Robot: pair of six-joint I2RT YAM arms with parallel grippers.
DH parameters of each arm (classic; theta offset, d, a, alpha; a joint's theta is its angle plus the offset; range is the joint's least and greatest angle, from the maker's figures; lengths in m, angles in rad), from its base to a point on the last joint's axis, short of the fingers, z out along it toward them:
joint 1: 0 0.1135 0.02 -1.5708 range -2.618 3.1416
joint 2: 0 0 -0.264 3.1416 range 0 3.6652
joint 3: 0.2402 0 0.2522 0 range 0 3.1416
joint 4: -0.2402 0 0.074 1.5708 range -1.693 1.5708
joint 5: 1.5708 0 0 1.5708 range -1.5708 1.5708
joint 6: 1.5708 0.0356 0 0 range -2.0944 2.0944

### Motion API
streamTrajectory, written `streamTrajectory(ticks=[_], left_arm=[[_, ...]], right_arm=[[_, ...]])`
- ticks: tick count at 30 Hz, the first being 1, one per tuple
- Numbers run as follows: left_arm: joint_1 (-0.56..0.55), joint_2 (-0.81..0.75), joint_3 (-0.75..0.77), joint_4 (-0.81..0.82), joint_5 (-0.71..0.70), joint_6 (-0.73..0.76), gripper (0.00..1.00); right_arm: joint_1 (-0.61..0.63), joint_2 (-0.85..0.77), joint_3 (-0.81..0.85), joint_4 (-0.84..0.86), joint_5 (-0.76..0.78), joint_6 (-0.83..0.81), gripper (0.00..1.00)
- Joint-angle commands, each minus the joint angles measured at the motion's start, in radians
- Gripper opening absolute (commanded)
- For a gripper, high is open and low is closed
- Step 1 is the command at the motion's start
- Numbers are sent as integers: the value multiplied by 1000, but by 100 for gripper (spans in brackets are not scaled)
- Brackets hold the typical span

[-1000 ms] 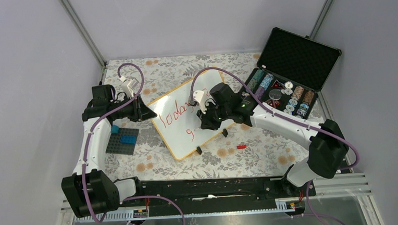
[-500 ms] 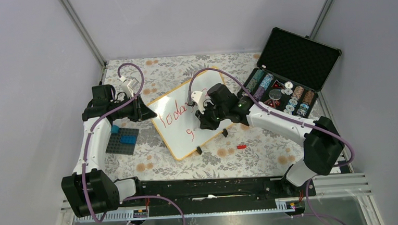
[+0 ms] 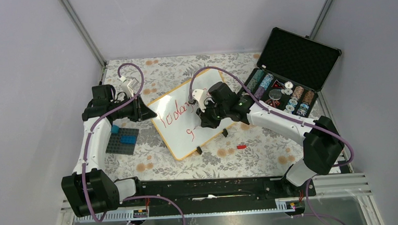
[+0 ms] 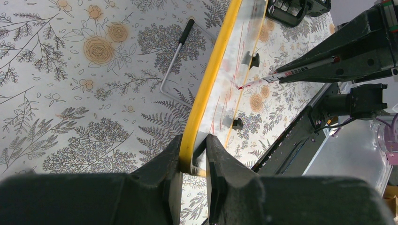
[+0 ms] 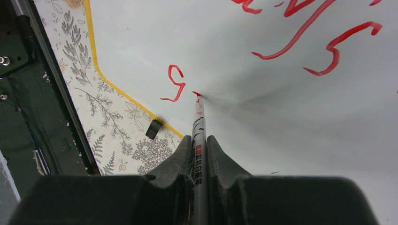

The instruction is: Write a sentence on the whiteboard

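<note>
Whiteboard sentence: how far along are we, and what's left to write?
Done: a first red cursive word, roughly "Today's", runs across the glossy white orange-rimmed whiteboard, with a lone red "g" below it. In hand: the right tool is shut on a red-tipped marker pen whose tip touches the board just past the "g"; the left tool clamps the board's rim. Left: the rest of the second line.

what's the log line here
left gripper clamps whiteboard rim | right gripper grips red marker | tip on whiteboard beside g

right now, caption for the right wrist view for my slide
Right end effector grips a red marker, its tip touching the whiteboard beside a red "g".
</note>
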Motion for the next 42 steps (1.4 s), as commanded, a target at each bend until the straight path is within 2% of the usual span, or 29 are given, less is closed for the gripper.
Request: streamTrajectory(ticks=[1, 11, 32, 42], left_arm=[[-9, 11, -1, 21, -54, 41, 5], [-8, 10, -1, 21, -56, 41, 5], [-8, 12, -4, 20, -57, 44, 5], [-10, 11, -2, 21, -57, 42, 5]], right_arm=[[-30, -19, 26, 17, 35, -24, 0], [-24, -6, 19, 14, -25, -13, 0], [2, -27, -77, 10, -20, -34, 0], [2, -55, 21, -51, -11, -43, 0]])
